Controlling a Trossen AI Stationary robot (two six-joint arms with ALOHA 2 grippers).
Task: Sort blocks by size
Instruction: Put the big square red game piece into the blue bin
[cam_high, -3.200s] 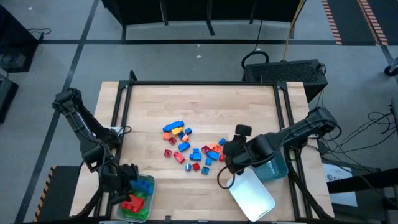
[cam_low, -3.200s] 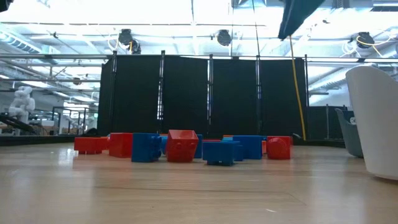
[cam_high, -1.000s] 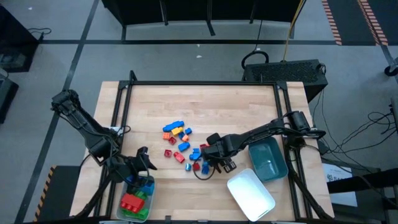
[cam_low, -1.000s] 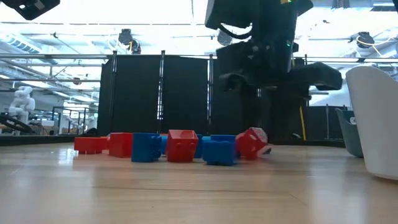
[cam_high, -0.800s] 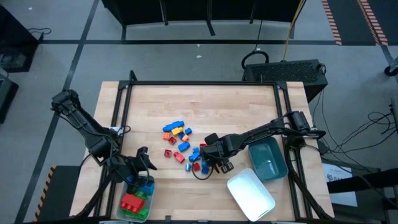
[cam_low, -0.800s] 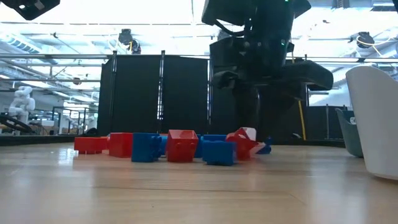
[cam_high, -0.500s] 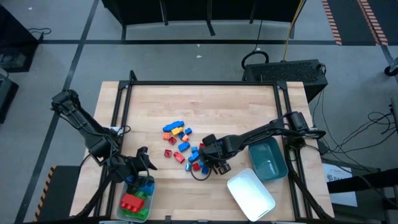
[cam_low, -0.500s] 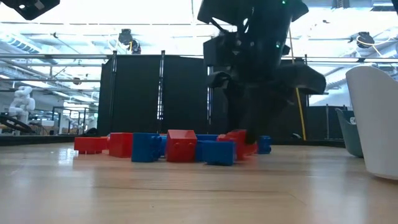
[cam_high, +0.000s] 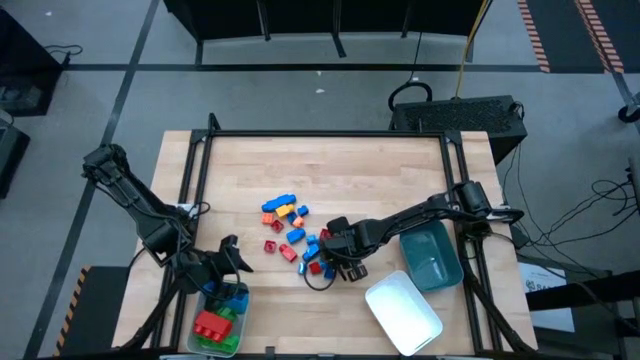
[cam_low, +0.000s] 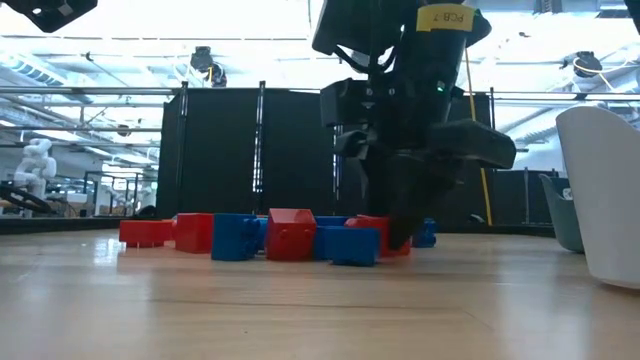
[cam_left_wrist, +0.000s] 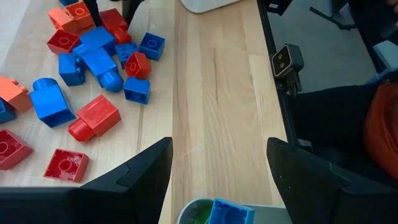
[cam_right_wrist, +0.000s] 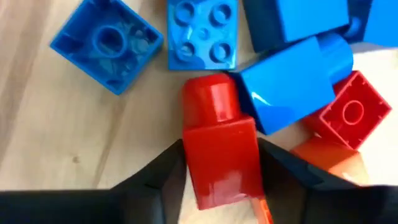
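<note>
The blocks (cam_high: 293, 235) lie in a loose pile of blue, red and orange at the table's middle. My right gripper (cam_high: 322, 264) stands over the pile's near right side, pointing steeply down, closing on a small red block (cam_right_wrist: 221, 149). The same red block (cam_low: 380, 232) rests on the table among blue ones. My left gripper (cam_high: 226, 260) hangs open at the near left, above a tray (cam_high: 236, 325) that holds red, blue and green blocks. Nothing is between the left gripper's fingers (cam_left_wrist: 146, 180). My right gripper is closing its two fingers on the red block's two opposite side faces (cam_right_wrist: 189, 162), near the end away from the round stud. The fingers (cam_right_wrist: 165, 171) come from above, slanting steeply down. The block lies on its side on the table, against a blue block (cam_right_wrist: 292, 84).
A white tray (cam_high: 405, 310) lies at the near right, with a teal tray (cam_high: 432, 258) just beyond it by the right rail. Bare wood lies between the pile and the left arm. Black rails edge the table (cam_high: 330, 170).
My right gripper has sunk into the pile's near right side, moved slightly toward the table's left edge and rolled a little. The red block, tipped up on an edge a second ago, has been nudged toward the other blocks and now lies flat on the table.
</note>
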